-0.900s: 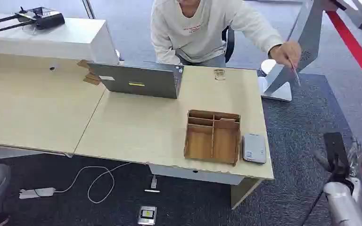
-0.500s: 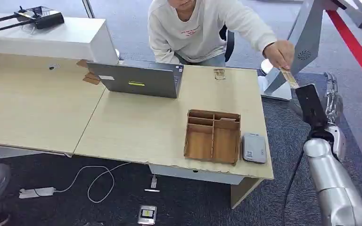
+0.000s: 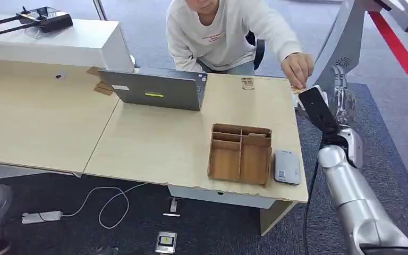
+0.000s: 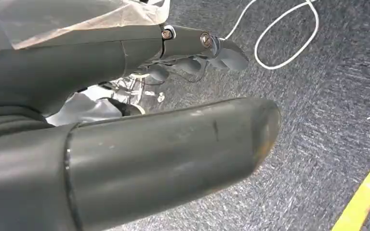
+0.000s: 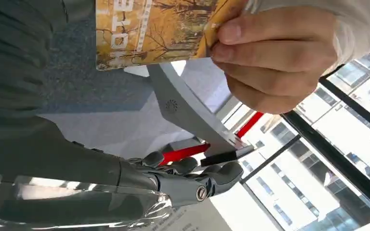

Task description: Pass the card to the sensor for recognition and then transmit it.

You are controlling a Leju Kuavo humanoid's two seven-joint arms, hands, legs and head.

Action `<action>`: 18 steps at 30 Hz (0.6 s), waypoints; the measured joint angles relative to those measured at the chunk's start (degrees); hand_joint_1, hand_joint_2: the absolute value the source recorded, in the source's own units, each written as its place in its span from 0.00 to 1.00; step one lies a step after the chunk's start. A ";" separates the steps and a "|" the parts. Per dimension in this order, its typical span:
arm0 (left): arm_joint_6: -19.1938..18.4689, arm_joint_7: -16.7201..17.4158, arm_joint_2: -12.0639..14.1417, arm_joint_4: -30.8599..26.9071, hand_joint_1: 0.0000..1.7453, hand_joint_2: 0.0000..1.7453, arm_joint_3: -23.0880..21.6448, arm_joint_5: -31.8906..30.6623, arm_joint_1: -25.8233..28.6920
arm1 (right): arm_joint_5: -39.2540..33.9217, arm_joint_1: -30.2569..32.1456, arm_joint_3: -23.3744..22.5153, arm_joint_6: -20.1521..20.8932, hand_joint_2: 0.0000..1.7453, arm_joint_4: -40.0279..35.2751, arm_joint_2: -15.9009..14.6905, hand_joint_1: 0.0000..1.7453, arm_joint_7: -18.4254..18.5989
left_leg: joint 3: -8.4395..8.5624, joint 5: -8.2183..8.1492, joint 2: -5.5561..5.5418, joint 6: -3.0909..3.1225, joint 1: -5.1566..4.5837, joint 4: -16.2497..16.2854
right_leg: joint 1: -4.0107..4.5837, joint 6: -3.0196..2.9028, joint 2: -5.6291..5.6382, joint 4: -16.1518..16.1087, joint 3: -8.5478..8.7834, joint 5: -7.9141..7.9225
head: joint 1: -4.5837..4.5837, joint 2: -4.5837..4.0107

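Note:
A person behind the table pinches a yellow-orange printed card [image 5: 149,29] in their hand [image 5: 270,53]. In the head view the card [image 3: 299,90] is at the table's far right corner, just under that hand [image 3: 296,68]. My right hand [image 3: 336,98] is raised beside it. The card lies close to my thumb side, and my dark fingers [image 5: 192,180] stand well apart from it with nothing held. The grey card sensor [image 3: 286,167] lies on the table's near right corner. My left hand [image 4: 192,53] hangs over the carpet, empty, its fingers loosely apart.
A wooden compartment box [image 3: 240,154] stands left of the sensor. A grey laptop [image 3: 159,90] sits at the table's back, and a small clear stand [image 3: 247,83] is near the person. A silver angled post [image 3: 340,48] rises behind my right hand. A white cable [image 3: 106,204] lies on the floor.
My right arm rose from low on the right and swung left to the table's far right corner. The person's hand brought the card down and left to meet it.

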 joint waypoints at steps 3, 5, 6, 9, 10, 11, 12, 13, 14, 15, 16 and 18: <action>-0.26 -0.13 0.02 0.00 0.00 0.00 0.00 0.00 -0.06 | -0.33 -0.01 0.46 0.02 1.00 0.26 0.31 0.00 -0.61 | 0.00 0.00 0.00 0.00 0.00 0.00 | 0.00 0.00 0.00 0.00 0.00 0.00 | 0.00 0.00; -0.59 -0.26 0.07 0.00 0.00 0.00 0.00 0.02 -0.18 | -0.90 -0.04 0.63 -0.26 1.00 0.74 0.63 0.00 -1.58 | 0.00 0.00 0.00 0.00 0.01 0.00 | 0.00 0.00 0.00 0.00 0.00 0.00 | 0.02 0.00; -0.70 -0.35 0.09 0.00 0.00 0.00 0.00 0.06 -0.26 | -1.27 -0.07 0.81 -0.50 1.00 1.11 0.81 0.00 -2.08 | 0.00 0.00 0.00 0.00 0.01 0.00 | -0.01 0.00 0.00 0.00 0.00 0.00 | 0.00 0.00; -0.94 -0.46 0.09 0.00 0.00 0.00 0.00 0.13 -0.48 | -2.17 -0.21 1.01 -1.05 1.00 2.12 0.98 0.00 -3.35 | 0.00 0.00 0.00 0.00 0.01 0.00 | 0.00 0.00 0.00 0.00 0.00 0.00 | 0.02 0.00; -1.03 -0.46 0.09 0.00 0.00 0.00 0.00 0.11 -0.53 | -2.51 -0.31 1.01 -1.18 1.00 2.47 1.01 0.00 -3.81 | 0.00 0.00 0.00 0.00 0.01 0.00 | 0.00 0.00 0.00 0.00 0.00 0.00 | 0.02 0.00; -1.20 -0.46 0.09 0.00 0.00 0.00 0.00 0.11 -0.60 | -2.91 -0.41 1.03 -1.22 1.00 2.86 1.01 0.00 -4.24 | 0.00 0.00 0.00 0.00 0.01 0.00 | 0.00 0.00 0.00 0.00 0.00 0.00 | 0.00 0.00; -1.33 -0.46 0.09 0.00 0.00 0.00 0.00 0.11 -0.68 | -3.15 -0.49 1.03 -1.29 1.00 3.17 1.01 0.00 -4.57 | 0.00 0.00 0.00 0.00 0.01 0.00 | 0.00 0.00 0.00 0.00 0.00 0.00 | 0.00 0.00; -1.40 -0.46 0.09 0.00 0.00 0.00 0.00 0.13 -0.73 | -3.45 -0.53 1.03 -1.33 1.00 3.45 1.01 0.05 -4.88 | 0.00 0.00 0.00 0.00 0.01 0.00 | 0.00 0.00 0.00 0.00 0.00 0.00 | 0.02 0.00; -1.42 -0.46 0.09 0.00 0.00 0.00 0.00 0.11 -0.77 | -3.76 -0.59 1.03 -1.38 1.00 3.71 1.01 0.90 -5.07 | 0.00 0.00 0.00 0.00 0.00 0.00 | 0.00 0.00 0.00 0.00 -0.01 0.00 | 0.02 0.00; -1.53 -0.46 0.11 0.00 0.00 0.00 0.00 0.13 -0.80 | -4.22 -0.67 1.05 -1.49 1.00 3.93 1.03 1.00 -5.40 | 0.00 0.00 0.00 0.00 0.00 0.00 | 0.00 0.00 0.00 0.00 -0.01 0.00 | 0.00 0.00; -1.53 -0.46 0.11 0.00 0.00 0.00 0.00 0.11 -0.83 | -4.64 -0.77 1.07 -1.68 1.00 4.18 1.03 1.00 -5.66 | 0.00 0.00 0.00 0.00 0.00 0.00 | -0.01 0.00 0.00 0.00 -0.01 0.00 | 0.02 0.00; -1.53 -0.50 0.11 0.00 0.00 0.00 0.00 0.11 -0.85 | -5.90 -1.01 1.12 -2.14 1.00 4.70 1.07 1.00 -6.14 | 0.00 0.00 0.00 0.00 0.00 0.00 | -0.01 0.00 0.00 0.00 -0.01 0.00 | 0.02 0.00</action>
